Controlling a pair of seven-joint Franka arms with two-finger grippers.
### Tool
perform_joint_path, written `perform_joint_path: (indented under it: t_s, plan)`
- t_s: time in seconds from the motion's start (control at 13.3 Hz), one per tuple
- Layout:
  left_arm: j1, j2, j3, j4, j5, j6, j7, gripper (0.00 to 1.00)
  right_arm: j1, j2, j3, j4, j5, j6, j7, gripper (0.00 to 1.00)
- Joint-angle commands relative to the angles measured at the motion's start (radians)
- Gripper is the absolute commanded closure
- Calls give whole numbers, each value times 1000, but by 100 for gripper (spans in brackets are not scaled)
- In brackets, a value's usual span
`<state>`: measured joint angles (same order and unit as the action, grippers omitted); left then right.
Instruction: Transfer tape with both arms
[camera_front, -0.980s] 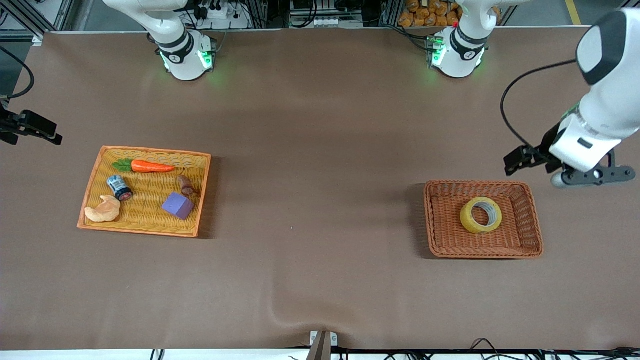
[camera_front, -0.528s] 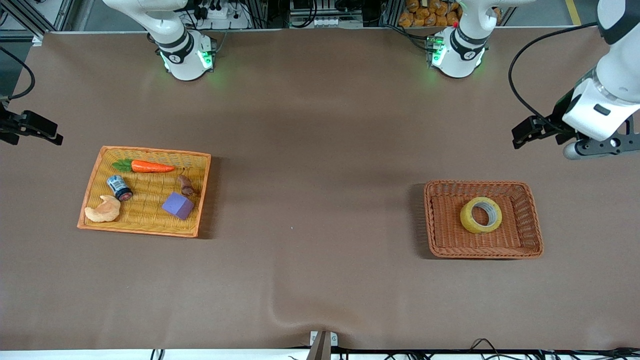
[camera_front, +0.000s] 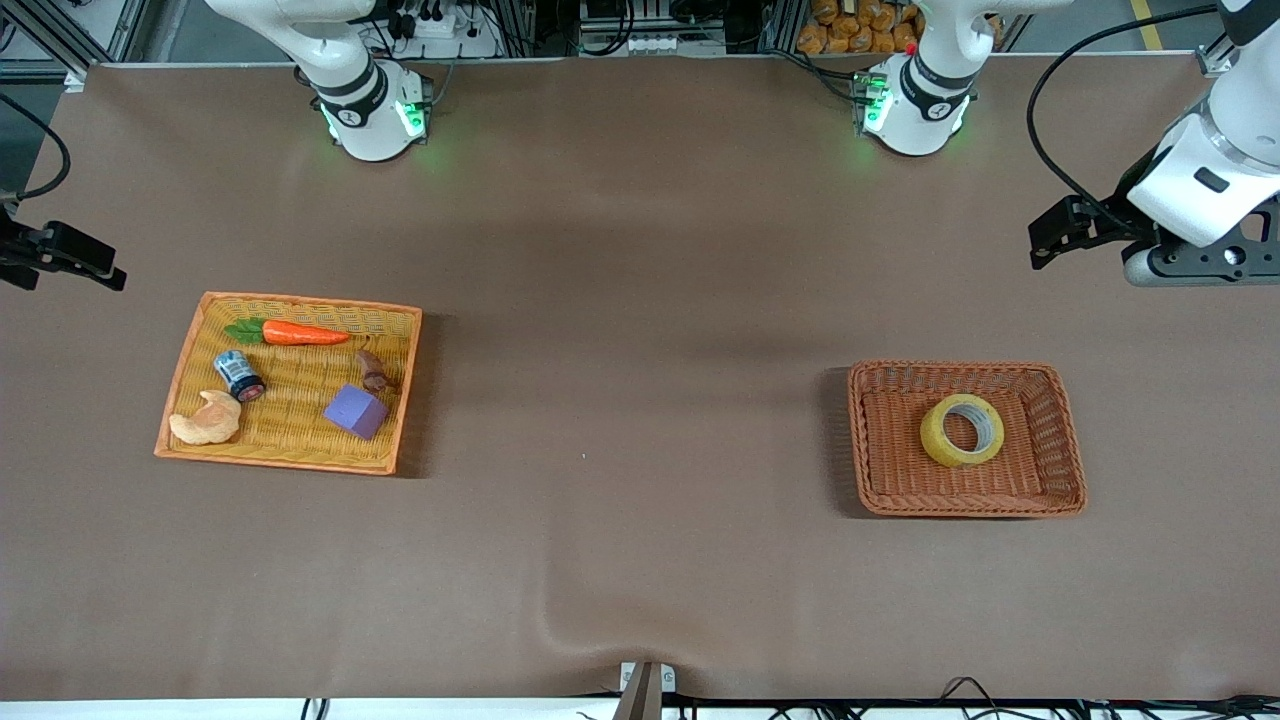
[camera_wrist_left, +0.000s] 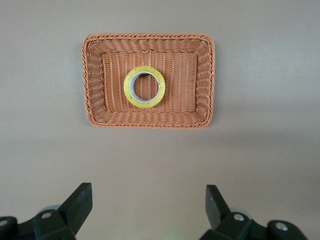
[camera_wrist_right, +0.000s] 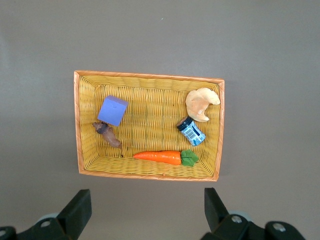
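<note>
The tape, a yellow ring with a grey core, lies flat in the brown wicker basket toward the left arm's end of the table. It also shows in the left wrist view. My left gripper is open and empty, high over bare table beside that basket; its hand shows in the front view. My right gripper is open and empty, high over bare table beside the yellow basket. The right arm waits, and a black part of it shows at the front view's edge.
The yellow basket toward the right arm's end holds a carrot, a blue-labelled can, a purple block, a croissant and a small brown piece. The cloth has a fold near the front edge.
My left hand has risen and drawn away from the brown basket toward the left arm's base side. The tape and the right arm have not moved.
</note>
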<state>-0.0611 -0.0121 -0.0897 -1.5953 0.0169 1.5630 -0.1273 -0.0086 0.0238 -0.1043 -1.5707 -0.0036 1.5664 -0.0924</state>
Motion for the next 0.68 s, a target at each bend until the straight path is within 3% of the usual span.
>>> perform_joint_path:
  t_s: [0.0,0.6]
  plan:
    - [-6,-12,1,6,15,-24,28,0,6,-5,-2,-8,-9,1,14,0]
    - [3,-32,-2,6,3,-57,92,0,6,1,-2,-9,-6,-2,13,0]
